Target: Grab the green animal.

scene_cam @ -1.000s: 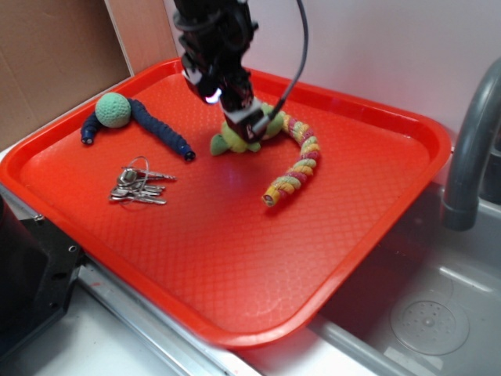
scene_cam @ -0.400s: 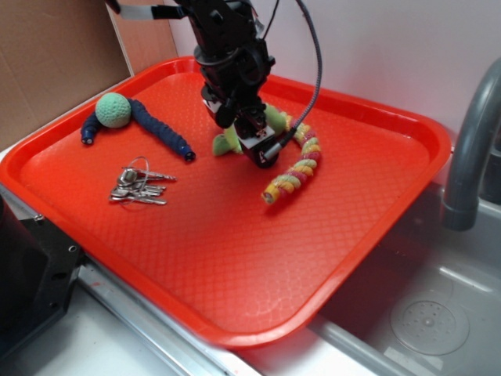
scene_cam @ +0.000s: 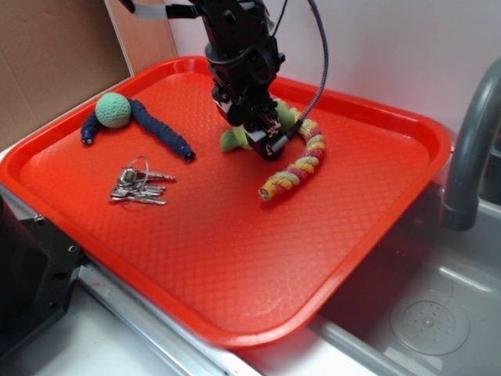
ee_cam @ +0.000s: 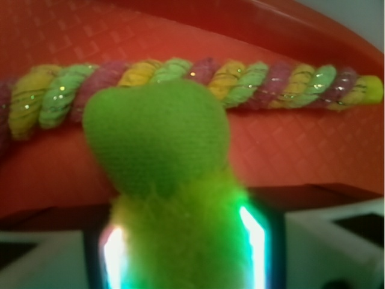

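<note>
Two views: exterior and wrist, both read below.
Claw: gripper (scene_cam: 264, 135) is down on the green animal (scene_cam: 235, 139) at the back middle of the red tray (scene_cam: 235, 258). From my wrist feed the fuzzy yellow-green body fills the gap between the pads, lit bright at both edges. I read it as clamped on the toy.
Green animal: darker green head (ee_cam: 157, 138) pokes out ahead of the fingers. In the exterior view a green end sticks out left of the claw and another shows behind it on the right, the middle is hidden under it. I cannot tell whether it is off the tray surface.
Braided rope (scene_cam: 296, 166): yellow-pink-green, curves just beside the claw on its right, running forward. In the wrist view it lies across the frame right behind the head; touching or not, can't tell.
Dark blue rope (scene_cam: 160, 131): back left of tray, well apart from the claw.
Teal ball (scene_cam: 114, 110): sits against the blue rope's bend.
Keys (scene_cam: 138, 185): bunch on a ring, in front of the blue rope, left of centre.
Grey faucet (scene_cam: 470, 149): off tray, right edge, over the sink (scene_cam: 438, 313).
</note>
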You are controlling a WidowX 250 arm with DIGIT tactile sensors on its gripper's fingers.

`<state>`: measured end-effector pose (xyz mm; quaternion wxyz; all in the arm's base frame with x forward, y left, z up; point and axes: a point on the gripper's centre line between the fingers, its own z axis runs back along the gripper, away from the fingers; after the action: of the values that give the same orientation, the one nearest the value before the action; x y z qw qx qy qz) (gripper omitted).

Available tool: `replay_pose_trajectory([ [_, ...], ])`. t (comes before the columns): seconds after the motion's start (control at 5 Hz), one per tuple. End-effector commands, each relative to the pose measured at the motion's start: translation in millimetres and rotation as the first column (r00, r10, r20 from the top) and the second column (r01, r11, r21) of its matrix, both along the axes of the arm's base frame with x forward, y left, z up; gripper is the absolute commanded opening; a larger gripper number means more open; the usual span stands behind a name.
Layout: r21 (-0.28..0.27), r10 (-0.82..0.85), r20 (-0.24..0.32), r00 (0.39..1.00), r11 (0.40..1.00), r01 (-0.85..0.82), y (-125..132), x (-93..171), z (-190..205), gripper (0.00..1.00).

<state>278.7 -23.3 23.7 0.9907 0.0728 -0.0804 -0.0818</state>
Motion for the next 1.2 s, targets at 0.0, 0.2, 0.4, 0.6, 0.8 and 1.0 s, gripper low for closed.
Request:
replay_pose_trajectory([
  [0.0,0.046,0.194,-0.027,0.981,0.980,-0.193,-12,-19,59,0.00],
  [0.2,0.011,0.223,-0.047,0.974,0.975,-0.222,-21,-37,91,0.00],
  [0.4,-0.024,0.232,-0.020,0.973,0.972,-0.232,-27,-67,124,0.00],
  [0.6,-0.094,0.237,-0.033,0.971,0.966,-0.239,-21,-97,146,0.00],
  [0.8,-0.137,0.233,-0.023,0.972,0.962,-0.234,-13,-125,158,0.00],
  [1.0,-0.109,0.240,-0.012,0.971,0.965,-0.240,-15,-132,154,0.00],
])
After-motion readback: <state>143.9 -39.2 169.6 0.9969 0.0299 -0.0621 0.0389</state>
